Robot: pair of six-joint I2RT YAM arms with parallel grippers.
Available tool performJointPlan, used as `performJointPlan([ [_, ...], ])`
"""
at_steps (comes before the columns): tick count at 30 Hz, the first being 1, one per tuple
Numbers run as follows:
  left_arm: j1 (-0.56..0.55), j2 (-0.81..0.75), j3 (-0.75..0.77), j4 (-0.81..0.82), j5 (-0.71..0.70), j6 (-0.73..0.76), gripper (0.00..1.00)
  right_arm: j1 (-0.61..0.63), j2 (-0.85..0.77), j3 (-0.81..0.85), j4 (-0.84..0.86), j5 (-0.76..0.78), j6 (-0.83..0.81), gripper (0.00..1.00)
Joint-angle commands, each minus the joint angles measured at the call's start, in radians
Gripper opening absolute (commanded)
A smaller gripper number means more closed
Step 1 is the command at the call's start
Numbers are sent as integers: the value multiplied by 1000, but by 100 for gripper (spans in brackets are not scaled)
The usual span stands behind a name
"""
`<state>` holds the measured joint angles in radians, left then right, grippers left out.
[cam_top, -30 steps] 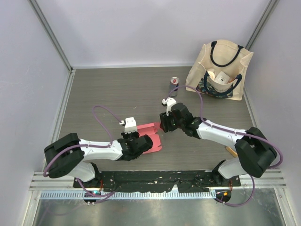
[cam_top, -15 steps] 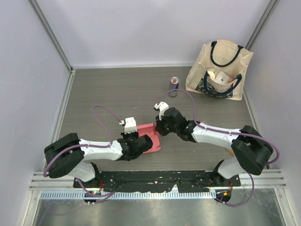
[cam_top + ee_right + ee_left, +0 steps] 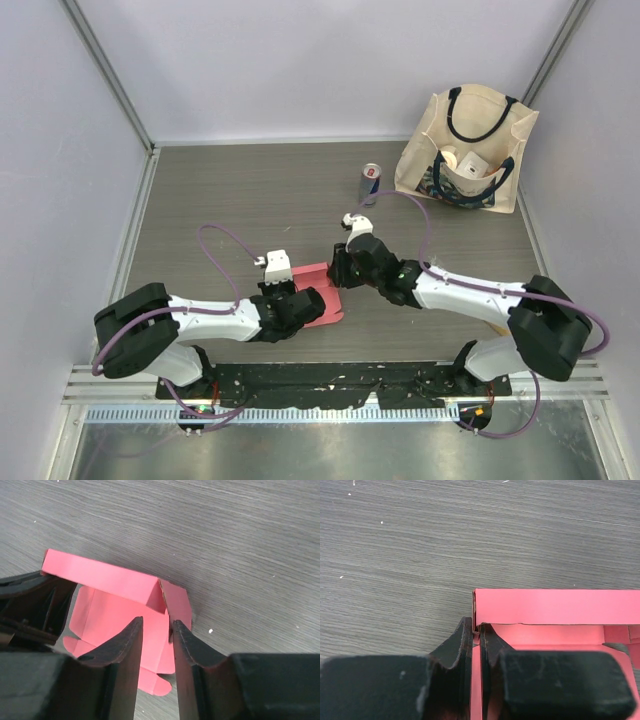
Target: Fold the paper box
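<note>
Your grey wood-grain tabletop (image 3: 250,200) fills the cell, with a cream tote bag (image 3: 468,150) with black handles standing at the far right corner. The 2 arms reach in from the near edge and meet a little left of centre.

The paper box (image 3: 318,272) lies there on the tabletop between them - pink-red card, partly formed. In the left wrist view you see the paper box (image 3: 555,607) with 1 long wall standing upright along its far side and the open floor nearer the camera. In the right wrist view the same wall of the paper box (image 3: 115,587) runs across the frame, and a small end flap juts out at its right end.

The left end effector (image 3: 300,305) sits at the far left corner of the card. Up close, the left end effector (image 3: 475,625) is pinched nearly closed, with a thin pink side panel caught in the slit between its fingers (image 3: 455,647).

The right end effector (image 3: 338,270) touches the far right corner. In its own camera, the right end effector (image 3: 156,625) stands narrowly parted - its fingers (image 3: 125,645) straddle the edge by the end flap, a gap showing between them.

A drink can (image 3: 370,183) stands upright just left of the bag, well apart from the card. A small white box (image 3: 470,163) sits inside the bag.
</note>
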<state>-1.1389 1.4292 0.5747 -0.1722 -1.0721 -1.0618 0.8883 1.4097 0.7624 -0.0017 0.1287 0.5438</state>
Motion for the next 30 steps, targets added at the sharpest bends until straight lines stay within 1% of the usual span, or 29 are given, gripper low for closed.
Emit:
performJointPlan([
  [1, -7, -26, -4, 28, -38, -7, 0, 0, -144, -53, 35, -14, -70, 40],
  [3, -7, -24, -3, 28, -37, -7, 0, -15, -190, -75, 40, -24, -68, 46],
  [6, -7, -23, 1, 27, -37, -4, 0, -74, -282, -121, 28, 6, -41, 51],
  [9, -9, -24, -1, 27, -37, -3, 0, -175, -299, -133, 8, 26, -35, 52],
  [10, -10, -23, -3, 28, -38, -3, 0, -190, -289, -127, 8, 44, -38, 52],
  [11, -10, -24, -3, 27, -38, -4, 0, -201, -252, -126, 8, 84, -77, 51],
  [13, -10, -27, -4, 28, -38, -4, 0, -200, -195, -98, 8, 112, -114, 50],
  [14, -10, -29, -4, 28, -38, -4, 0, -201, -142, -88, 8, 98, -133, 49],
  [18, -10, -33, -10, 36, -38, -1, 0, -183, -52, -80, 60, 52, -198, 47],
  [20, -10, -29, -7, 37, -37, 2, 0, -178, -29, -90, 103, 22, -223, 47],
  [21, -12, -29, -4, 37, -37, 5, 0, -166, -17, -94, 117, -16, -249, 47],
  [25, -12, -26, -4, 39, -37, 5, 0, -106, 6, -84, 157, -63, -327, 47],
  [29, -12, -24, -6, 39, -37, 5, 0, -91, 9, -94, 190, -116, -346, 46],
  [30, -12, -26, -4, 37, -38, 6, 0, -91, 8, -101, 196, -164, -347, 46],
])
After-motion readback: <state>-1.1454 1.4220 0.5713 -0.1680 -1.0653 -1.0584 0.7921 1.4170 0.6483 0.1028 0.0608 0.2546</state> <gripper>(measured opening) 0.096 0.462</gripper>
